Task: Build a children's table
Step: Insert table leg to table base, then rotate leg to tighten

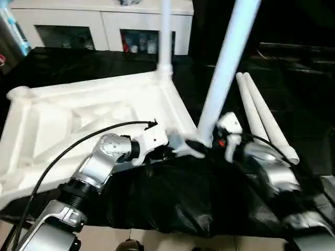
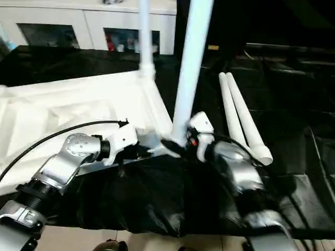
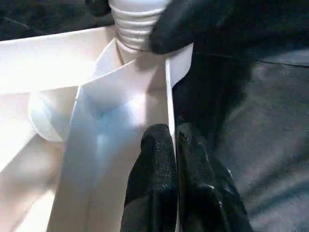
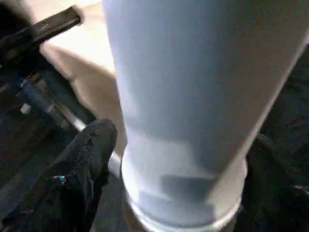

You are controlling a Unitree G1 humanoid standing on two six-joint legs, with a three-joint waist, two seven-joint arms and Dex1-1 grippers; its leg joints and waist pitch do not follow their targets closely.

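- Black-covered surface [image 1: 157, 204] spans the frame.
- Upturned white table top [image 1: 78, 115] lies on it, left half.
- Two loose white legs [image 1: 264, 117] lie together, right of centre.

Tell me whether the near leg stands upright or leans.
Leaning. The near leg slants up and to the right from its corner socket, while the far leg rises straight.

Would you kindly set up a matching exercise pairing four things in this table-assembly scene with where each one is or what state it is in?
Things:
1. Left pincer
2. Near leg
3. Two loose legs
4. Far leg

States:
A. Lying side by side on the black cloth
B. Shut on the tabletop's rim
C. Upright in the far corner socket
D. Tilted at the near corner, between the right pincer's fingers

Pairs: 1-B, 2-D, 3-A, 4-C
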